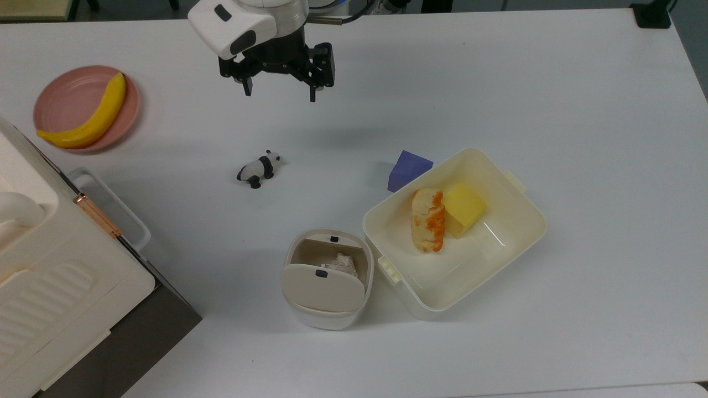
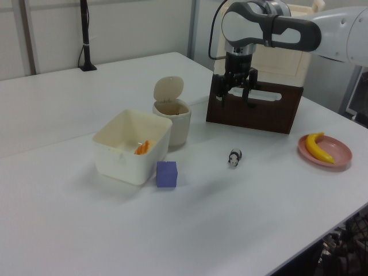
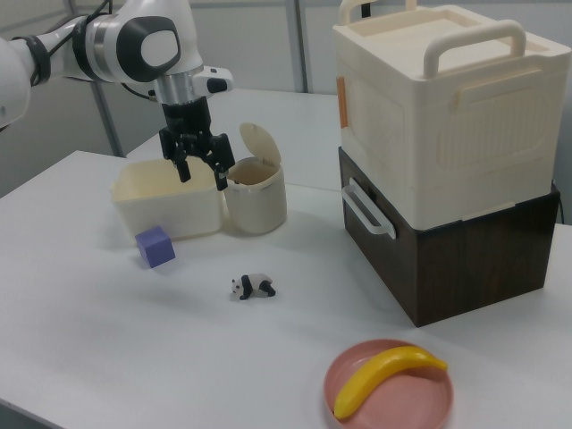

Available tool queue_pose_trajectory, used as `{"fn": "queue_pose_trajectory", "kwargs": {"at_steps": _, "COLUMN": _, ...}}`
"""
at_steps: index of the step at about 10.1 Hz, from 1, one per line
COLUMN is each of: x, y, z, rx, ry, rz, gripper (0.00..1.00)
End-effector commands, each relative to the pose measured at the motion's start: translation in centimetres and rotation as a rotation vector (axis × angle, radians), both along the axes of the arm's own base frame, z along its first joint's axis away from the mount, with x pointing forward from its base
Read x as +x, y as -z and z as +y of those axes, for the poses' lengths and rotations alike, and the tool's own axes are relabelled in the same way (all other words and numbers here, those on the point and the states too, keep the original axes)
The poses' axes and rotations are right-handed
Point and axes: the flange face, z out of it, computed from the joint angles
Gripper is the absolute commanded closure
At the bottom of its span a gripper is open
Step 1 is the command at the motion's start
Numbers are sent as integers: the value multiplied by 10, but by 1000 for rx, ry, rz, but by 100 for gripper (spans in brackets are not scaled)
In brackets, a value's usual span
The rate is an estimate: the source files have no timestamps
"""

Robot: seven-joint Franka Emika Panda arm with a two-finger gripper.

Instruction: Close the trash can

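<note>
The trash can (image 1: 328, 279) is standing on the white tabletop (image 1: 498, 88) near the edge that runs along the bottom of the top view, touching or almost touching the corner of a larger cream tub (image 1: 454, 232). Its lid (image 1: 323, 286) is standing raised on its hinge, leaving the brownish inside showing, with a crumpled pale wad (image 1: 344, 264) lying in it. In the left view the lid (image 2: 168, 89) is tilting up behind the bin's mouth.

The tool (image 1: 279, 88) is hanging in the air well apart from the trash can, toward the tabletop edge at the top of the top view, its two fingers spread and holding nothing. In the right view the tool (image 3: 198, 168) is showing in front of the tub and the bin.

Inside the tub an orange-and-white food piece (image 1: 428, 219) is lying beside a yellow block (image 1: 463, 209). A purple cube (image 1: 408, 169) is sitting just outside the tub's wall. A small panda figure (image 1: 259, 168) is lying between the tool and the trash can. A pink plate (image 1: 66, 97) carrying a banana (image 1: 91, 116) is sitting near the tabletop's edge at the top view's left, and a big ribbed cream box (image 3: 438, 107) is resting on a dark wooden case (image 3: 465, 259).
</note>
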Motion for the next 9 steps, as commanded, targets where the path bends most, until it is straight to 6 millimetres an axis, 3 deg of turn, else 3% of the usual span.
{"fn": "queue_pose_trajectory", "kwargs": {"at_steps": 1, "x": -6, "y": -2, "z": -3, "rx": -16, "ry": 24, "rz": 13, "gripper": 0}}
{"fn": "queue_pose_trajectory", "kwargs": {"at_steps": 9, "x": -5, "y": -2, "z": -3, "rx": -12, "ry": 19, "rz": 3, "gripper": 0}}
